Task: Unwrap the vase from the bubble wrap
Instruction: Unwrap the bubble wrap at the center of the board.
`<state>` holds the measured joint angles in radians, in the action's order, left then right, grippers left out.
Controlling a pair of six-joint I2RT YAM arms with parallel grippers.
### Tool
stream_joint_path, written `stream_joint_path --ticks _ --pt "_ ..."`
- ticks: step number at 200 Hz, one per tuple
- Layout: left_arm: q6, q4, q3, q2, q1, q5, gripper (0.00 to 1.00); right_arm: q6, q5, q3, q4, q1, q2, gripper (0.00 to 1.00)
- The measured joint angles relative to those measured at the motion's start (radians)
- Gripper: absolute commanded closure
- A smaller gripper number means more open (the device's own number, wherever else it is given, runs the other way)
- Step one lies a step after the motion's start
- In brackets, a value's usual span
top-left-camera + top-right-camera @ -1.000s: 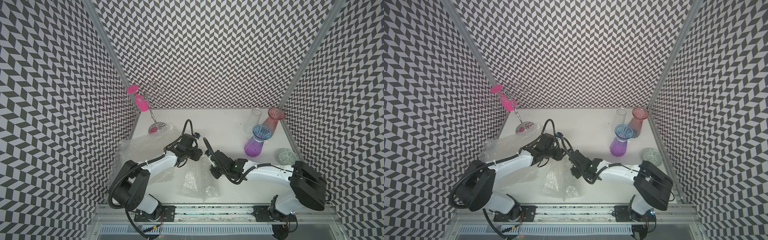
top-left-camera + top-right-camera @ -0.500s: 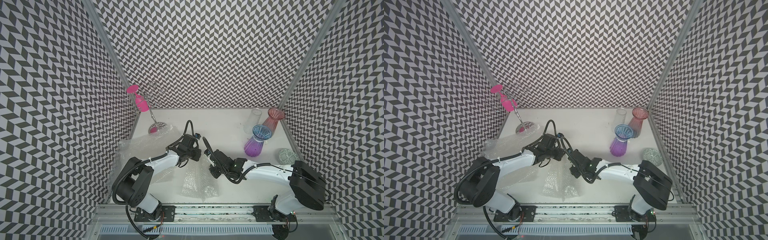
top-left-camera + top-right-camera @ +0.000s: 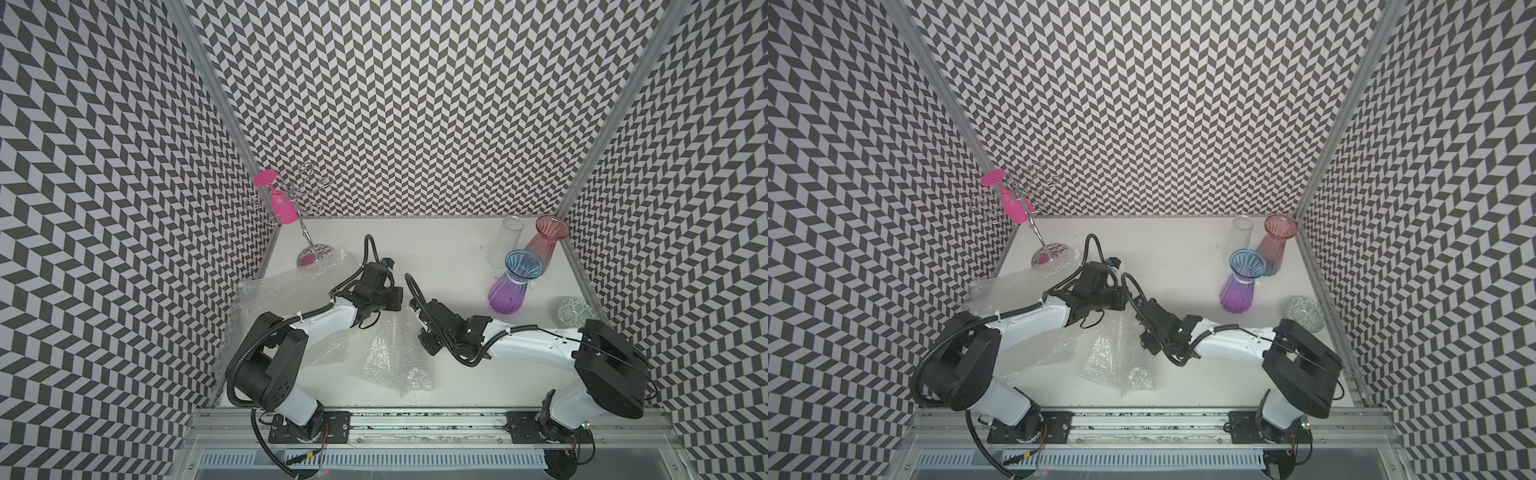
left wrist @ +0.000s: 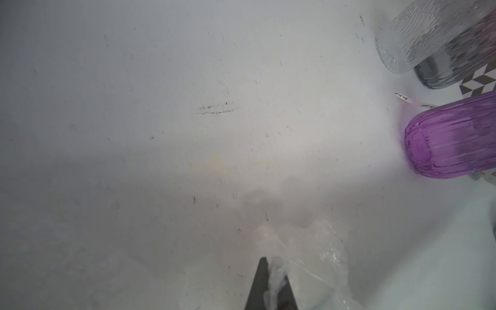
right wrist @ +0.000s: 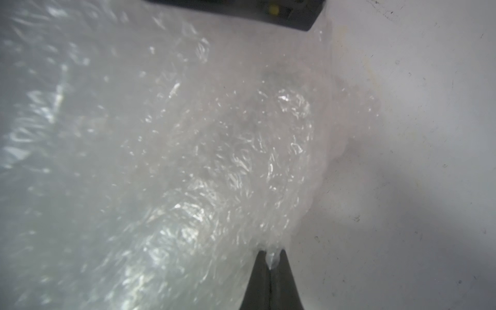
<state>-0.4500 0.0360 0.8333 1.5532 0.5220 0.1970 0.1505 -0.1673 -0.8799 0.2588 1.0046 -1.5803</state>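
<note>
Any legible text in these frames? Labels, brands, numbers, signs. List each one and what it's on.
Paper tag lying on the table beside the purple vase: small dark script, too blurred to read.
Nothing else: no other word, brand, number or sign can be read in any view.

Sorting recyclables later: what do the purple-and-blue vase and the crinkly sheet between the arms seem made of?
The purple-and-blue vase: tinted glass or clear plastic, cannot tell which; glossy, ribbed, see-through. The crinkly sheet: thin clear plastic bubble wrap, glossy; small bubbles and bright glints show.
</note>
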Motion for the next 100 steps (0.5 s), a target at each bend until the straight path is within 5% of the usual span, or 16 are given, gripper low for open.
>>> stream_joint_path --ticks 100 --pt "-0.363 -0.222 -0.193 -0.082 -0.129 0.114 1.00 0.009 0.002 0.006 -0.053 0.000 -0.002 1.00"
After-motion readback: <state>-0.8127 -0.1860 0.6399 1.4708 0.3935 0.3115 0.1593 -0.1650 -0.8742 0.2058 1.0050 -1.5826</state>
